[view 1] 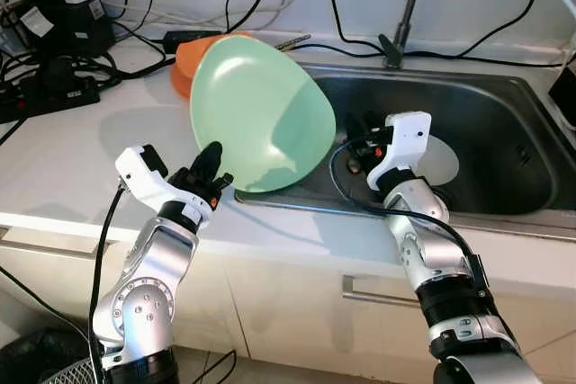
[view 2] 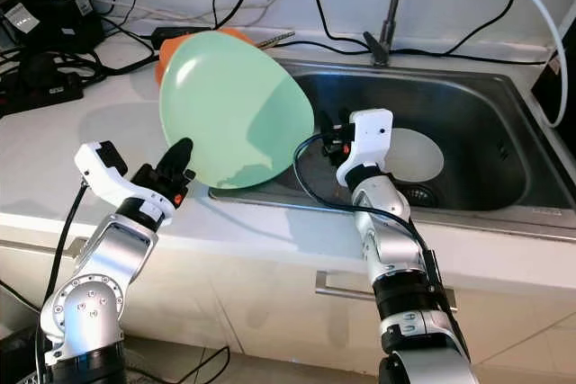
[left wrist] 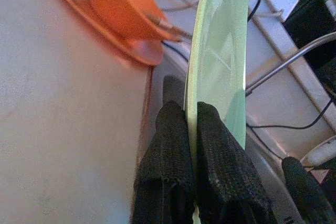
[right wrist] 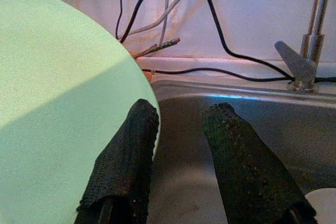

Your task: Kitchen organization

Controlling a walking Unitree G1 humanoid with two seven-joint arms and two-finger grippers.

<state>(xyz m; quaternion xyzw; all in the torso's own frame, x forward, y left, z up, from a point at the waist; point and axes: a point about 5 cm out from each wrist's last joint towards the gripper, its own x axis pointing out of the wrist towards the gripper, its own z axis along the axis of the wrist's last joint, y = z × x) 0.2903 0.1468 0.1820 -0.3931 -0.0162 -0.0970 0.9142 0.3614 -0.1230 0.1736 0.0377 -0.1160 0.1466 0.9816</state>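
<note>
Left wrist view — green plate's (left wrist: pixel 220 51) rim clamped upright between left pincer (left wrist: pixel 192 145) fingers.

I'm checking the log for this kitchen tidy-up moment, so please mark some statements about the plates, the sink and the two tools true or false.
1. The left tool is shut on the rim of the green plate. True.
2. The green plate lies flat on the counter. False: it is held tilted, above the sink's left edge.
3. The right tool is open, beside the green plate's edge. True.
4. The orange dishes sit inside the sink. False: they sit on the counter, behind the green plate.
5. A white plate lies in the sink. True.
</note>
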